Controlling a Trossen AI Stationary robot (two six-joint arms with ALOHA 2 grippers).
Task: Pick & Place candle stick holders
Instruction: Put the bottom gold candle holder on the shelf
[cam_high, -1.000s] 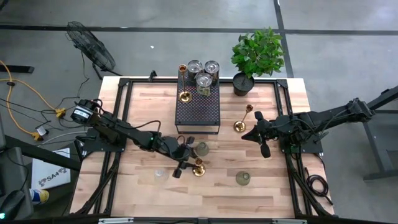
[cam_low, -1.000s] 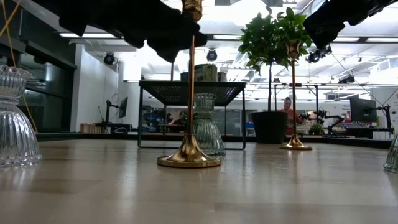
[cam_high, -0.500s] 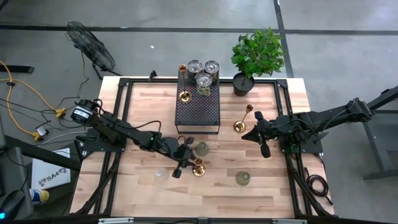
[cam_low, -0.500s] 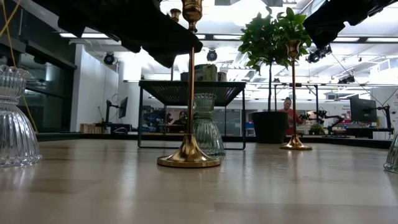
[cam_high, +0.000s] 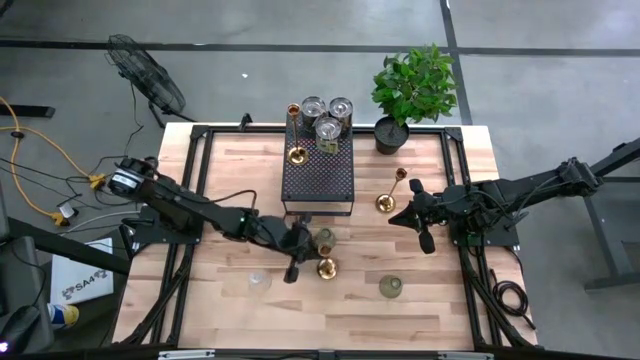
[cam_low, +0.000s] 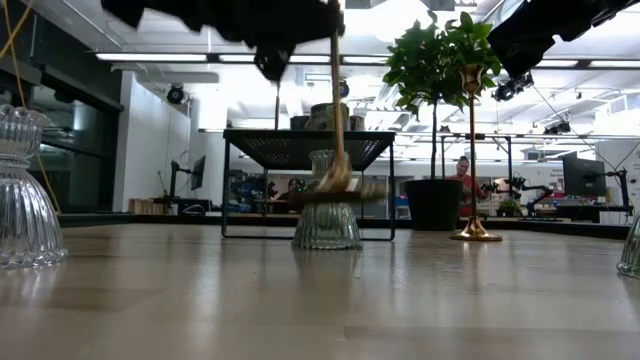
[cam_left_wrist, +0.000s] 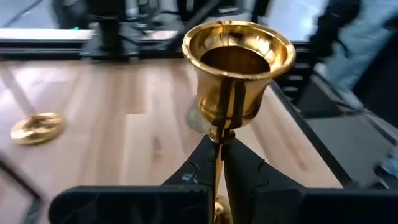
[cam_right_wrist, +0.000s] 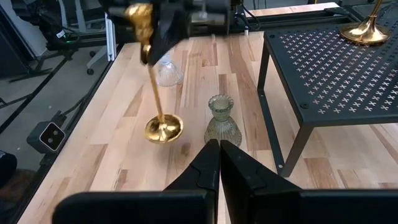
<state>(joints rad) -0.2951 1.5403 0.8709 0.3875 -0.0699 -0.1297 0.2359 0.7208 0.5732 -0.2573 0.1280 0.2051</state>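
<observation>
My left gripper (cam_high: 297, 252) is shut on a brass-gold candle stick holder (cam_high: 326, 267), which hangs off the table near the middle. Its cup (cam_left_wrist: 238, 59) fills the left wrist view, and its round base (cam_right_wrist: 163, 129) hangs beside a squat ribbed glass holder (cam_right_wrist: 220, 121) that stands on its foot. Two more glass holders (cam_high: 259, 281) (cam_high: 391, 287) stand toward the near edge. Another brass one (cam_high: 386, 203) stands right of the black perforated stand (cam_high: 318, 175). My right gripper (cam_high: 425, 240) is shut, holds nothing and hangs above the table's right part. My left gripper pinches the brass holder's slender stem (cam_left_wrist: 217, 138) just below the cup, between its two fingers. The fingers come nearly level from the table's left and lie across the stem. The holder hangs clear of the table and slightly tilted, base (cam_low: 335, 190) down.
On the stand sit one brass holder (cam_high: 297, 155) and three round glass or silvery cups (cam_high: 328, 128). A potted green plant (cam_high: 410, 90) stands at the far right. Bare wood lies along the near edge. A person (cam_low: 462, 180) shows far off in the room.
My left gripper has shut on the brass holder's stem and gone up. The holder, which stood upright on the table, is now lifted clear and tilted, and its base has swung a little toward the ribbed glass holder.
</observation>
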